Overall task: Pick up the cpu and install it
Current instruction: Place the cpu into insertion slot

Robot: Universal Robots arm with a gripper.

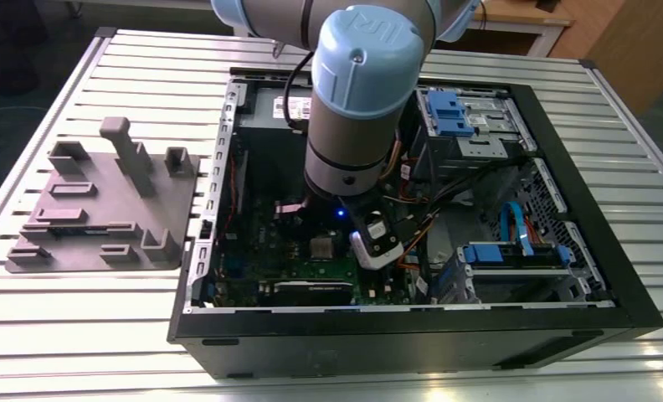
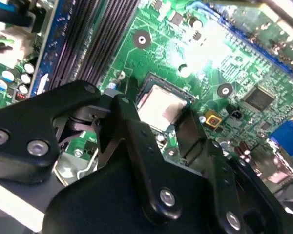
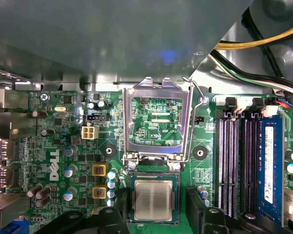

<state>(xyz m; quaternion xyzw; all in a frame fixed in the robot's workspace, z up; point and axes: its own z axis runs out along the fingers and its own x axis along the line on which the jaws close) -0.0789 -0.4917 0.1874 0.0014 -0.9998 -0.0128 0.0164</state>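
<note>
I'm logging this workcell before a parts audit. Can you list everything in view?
cpu: one, silvery-grey, on the motherboard beside the socket frame
socket frame: one, silver, swung open
motherboard: one, green, inside the computer case
memory stick: one, blue, in a slot
computer case: one, black, open, on the table
fixture block: one, grey, on the exterior view's left of the case
table: one, pale, slatted
arm: one, grey and light blue, reaching into the case
gripper: one, black, over the cpu

Arm (image 1: 360, 109) reaching down into an open case (image 1: 599, 276) on a slatted table (image 1: 108, 335); gripper (image 1: 374, 254) over the motherboard (image 1: 254, 251); grey fixture (image 1: 97, 209) at the exterior view's left.
</note>
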